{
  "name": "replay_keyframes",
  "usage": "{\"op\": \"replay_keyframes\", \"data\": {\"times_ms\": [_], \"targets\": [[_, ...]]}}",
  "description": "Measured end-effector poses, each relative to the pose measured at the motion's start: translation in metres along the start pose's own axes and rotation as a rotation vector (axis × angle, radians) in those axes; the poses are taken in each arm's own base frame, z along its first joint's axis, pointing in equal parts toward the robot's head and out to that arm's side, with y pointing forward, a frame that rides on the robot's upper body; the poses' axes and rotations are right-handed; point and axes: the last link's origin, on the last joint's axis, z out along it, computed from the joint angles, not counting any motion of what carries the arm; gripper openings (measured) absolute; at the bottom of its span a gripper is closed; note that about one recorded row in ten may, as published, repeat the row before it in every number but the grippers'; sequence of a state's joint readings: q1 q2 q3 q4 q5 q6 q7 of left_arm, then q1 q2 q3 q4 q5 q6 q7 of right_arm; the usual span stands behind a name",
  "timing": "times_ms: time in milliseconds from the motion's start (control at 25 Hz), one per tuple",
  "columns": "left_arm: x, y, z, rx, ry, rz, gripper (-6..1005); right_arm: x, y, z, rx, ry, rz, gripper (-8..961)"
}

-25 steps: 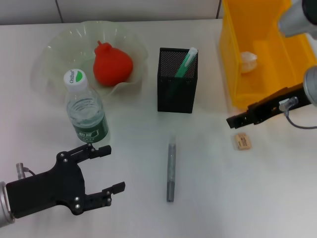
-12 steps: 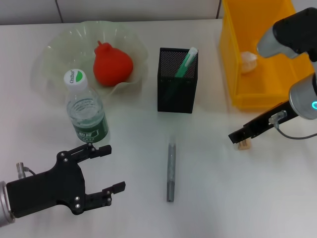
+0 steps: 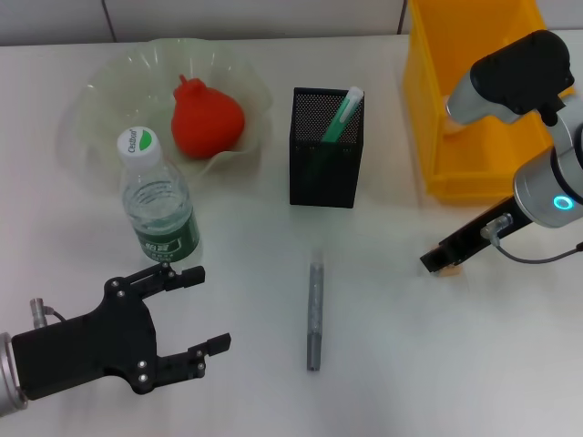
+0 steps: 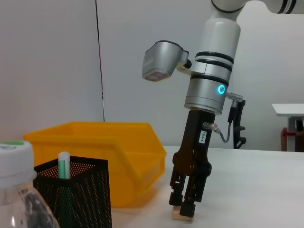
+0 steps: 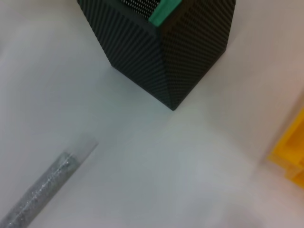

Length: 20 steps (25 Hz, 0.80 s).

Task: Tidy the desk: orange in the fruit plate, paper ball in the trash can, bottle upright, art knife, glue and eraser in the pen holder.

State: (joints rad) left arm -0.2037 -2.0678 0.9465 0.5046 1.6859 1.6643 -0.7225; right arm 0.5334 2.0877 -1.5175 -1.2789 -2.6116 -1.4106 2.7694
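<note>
Two grippers were in view: the right gripper [image 3: 444,265], at the right of the head view, stood fingers-down over the eraser [image 4: 183,215] on the desk [image 3: 410,364], its jaws around the block, though a firm grip could not be told, while the left gripper [image 3: 193,309] hung open at lower left. Upright at left, the bottle [image 3: 159,209] bore lettering too small to read; the orange [image 3: 206,118] sat in the fruit plate [image 3: 100,91], a green-and-white stick [image 3: 341,115] stood in the pen holder [image 3: 325,164], and a grey stick [image 3: 314,314] lay bottom centre.

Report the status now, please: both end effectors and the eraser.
Right end effector down over eraser, grip unconfirmed. Left end effector open, idle near bottle. Nothing obstructing.
</note>
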Motion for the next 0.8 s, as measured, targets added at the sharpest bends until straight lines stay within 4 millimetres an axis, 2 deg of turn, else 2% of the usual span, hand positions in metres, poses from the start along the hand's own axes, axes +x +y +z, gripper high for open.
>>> {"op": "replay_keyframes", "data": {"times_ms": [440, 520, 800], "targets": [[-0.0001, 0.0000, -0.0001, 0.001, -0.001, 0.000, 784, 0.0028, -0.0031, 0.0077, -0.002, 0.026, 0.012, 405], [-0.0002, 0.0001, -0.0001, 0.001, -0.001, 0.000, 784, 0.0025, -0.0032, 0.0076, -0.001, 0.025, 0.009, 327], [-0.0010, 0.0009, -0.0010, 0.004, -0.002, -0.003, 784, 0.0000, -0.0017, -0.0002, -0.002, 0.006, -0.004, 261]]}}
